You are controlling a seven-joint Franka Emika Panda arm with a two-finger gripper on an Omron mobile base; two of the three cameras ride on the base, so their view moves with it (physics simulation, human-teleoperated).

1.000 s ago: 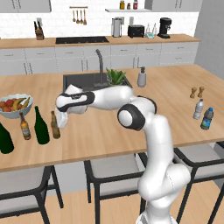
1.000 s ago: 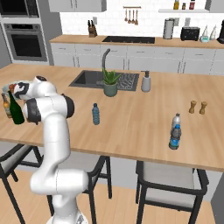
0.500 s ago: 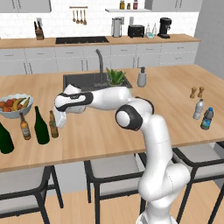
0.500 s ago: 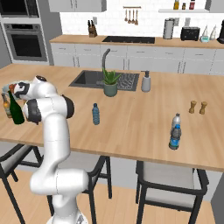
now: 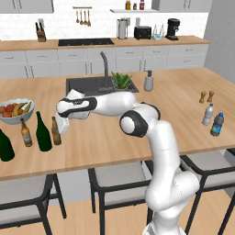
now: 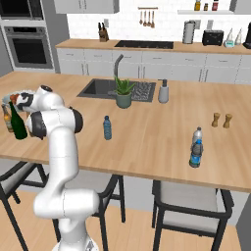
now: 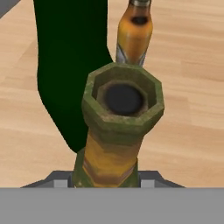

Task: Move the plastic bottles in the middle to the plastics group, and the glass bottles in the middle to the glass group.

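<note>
Gripper point(image 5: 62, 126) at the beer bottle point(image 5: 56, 131), beside the wine bottle point(image 5: 43, 133) (glass group end); grip state unclear. Set it upright, clear of neighbours.

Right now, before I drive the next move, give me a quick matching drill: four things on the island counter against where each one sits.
Things:
1. amber beer bottle
2. slim blue bottle
3. clear white-capped bottle
4. fruit bowl

Places:
A. alone mid-counter, in front of the potted plant
B. left end, behind the glass bottles
C. right next to the tall green wine bottle
D. right end, near the pepper mills

Pairs: 1-C, 2-A, 3-D, 4-B
</note>
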